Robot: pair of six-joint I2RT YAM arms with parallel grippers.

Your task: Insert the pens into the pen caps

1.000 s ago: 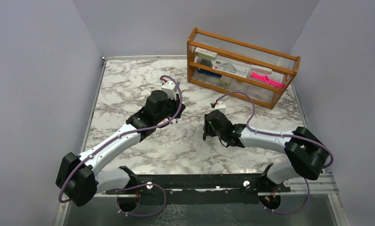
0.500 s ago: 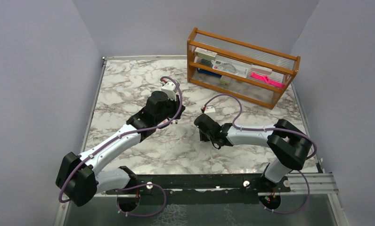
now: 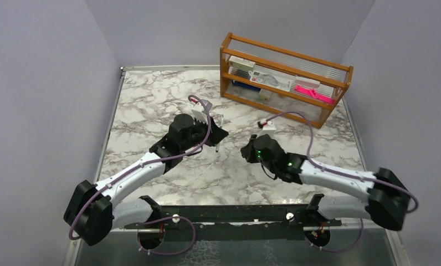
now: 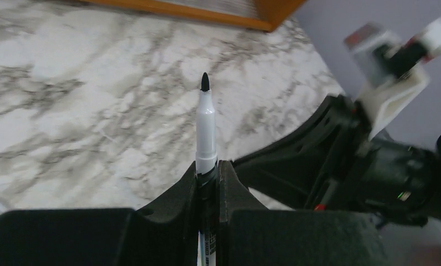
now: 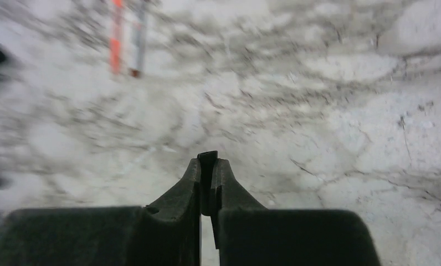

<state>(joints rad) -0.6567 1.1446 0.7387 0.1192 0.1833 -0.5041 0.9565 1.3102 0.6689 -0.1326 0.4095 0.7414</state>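
Pen [image 4: 205,130] first: silvery barrel, bare dark tip pointing away, clamped tight between the jaws of the left gripper [image 4: 207,166], with the whole front part sticking out free. Over on the other side, the right gripper [image 5: 208,166] has its fingers drawn together on a small dark stub. That's most likely the black cap [image 5: 208,157], though the view is badly blurred and I can't tell which way its mouth faces. From above, the two grippers hang near each other over the marble table [image 3: 152,105], not touching.

Now the danger. That free length works as a lever, so with any slight misalignment the tip meets the cap's rim instead of the hole. That could tilt the pen in the jaws or pop the little cap out of its thin hold. If the mouth faces the wrong way, the push goes nowhere.

Farther out, an orange-red pen [image 5: 116,39] and a grey pen [image 5: 138,39] lie side by side on the marble.
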